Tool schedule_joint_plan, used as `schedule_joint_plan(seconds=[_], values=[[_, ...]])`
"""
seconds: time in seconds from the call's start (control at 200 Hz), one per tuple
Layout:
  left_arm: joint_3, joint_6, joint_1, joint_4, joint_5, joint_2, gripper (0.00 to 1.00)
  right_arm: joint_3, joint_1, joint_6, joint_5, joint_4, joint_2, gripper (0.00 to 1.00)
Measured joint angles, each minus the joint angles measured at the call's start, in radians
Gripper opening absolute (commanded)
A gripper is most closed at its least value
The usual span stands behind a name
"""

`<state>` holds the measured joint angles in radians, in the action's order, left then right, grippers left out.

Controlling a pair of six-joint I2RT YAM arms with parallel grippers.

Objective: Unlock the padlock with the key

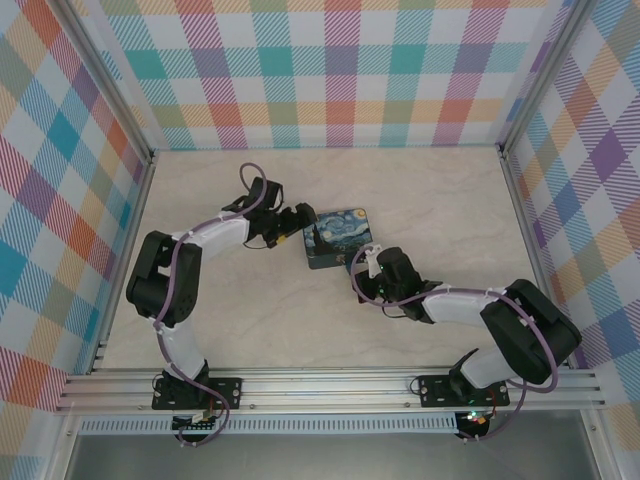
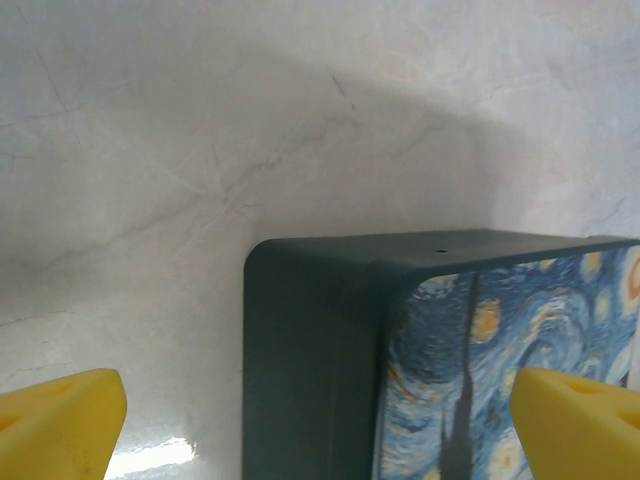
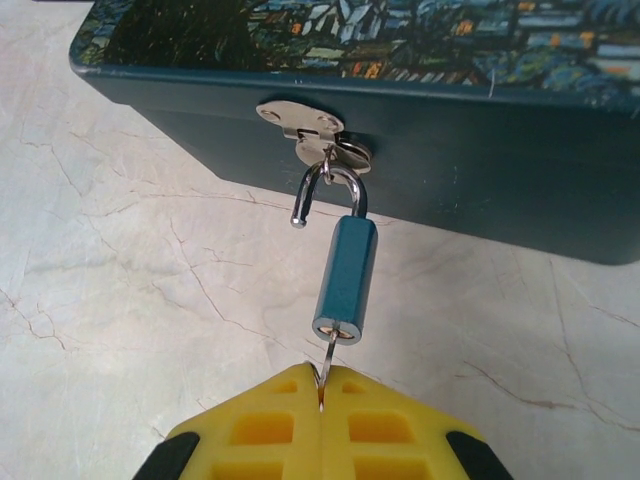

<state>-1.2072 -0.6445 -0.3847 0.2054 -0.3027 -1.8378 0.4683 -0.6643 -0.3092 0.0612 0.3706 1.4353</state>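
Painted tin on the worktop. The padlock hangs from the hasp on the tin's front wall, one shackle leg out of its body. Right gripper, before the tin: jaws clamped on the key, seated in the padlock's base. Left gripper, at the tin's corner: jaws apart.

Teal padlock, shackle open w/ one leg free; thin key in its bottom keyhole.

The padlock has a smooth, satin teal metal body and a polished, mirror-bright silver shackle. The tin has matt dark sides, and the table looks like glossy veined marble.
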Motion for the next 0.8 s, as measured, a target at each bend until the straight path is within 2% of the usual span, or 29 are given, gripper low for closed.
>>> schedule_joint_plan(seconds=[0.38,0.8], values=[[0.030,0.010,-0.011,0.004,0.030,-0.001,0.98,0.032,0.048,-0.055,0.081,-0.099,-0.019,0.00],[0.205,-0.031,-0.025,-0.077,0.060,0.123,0.99,-0.002,0.130,-0.162,0.204,-0.052,-0.019,0.00]])
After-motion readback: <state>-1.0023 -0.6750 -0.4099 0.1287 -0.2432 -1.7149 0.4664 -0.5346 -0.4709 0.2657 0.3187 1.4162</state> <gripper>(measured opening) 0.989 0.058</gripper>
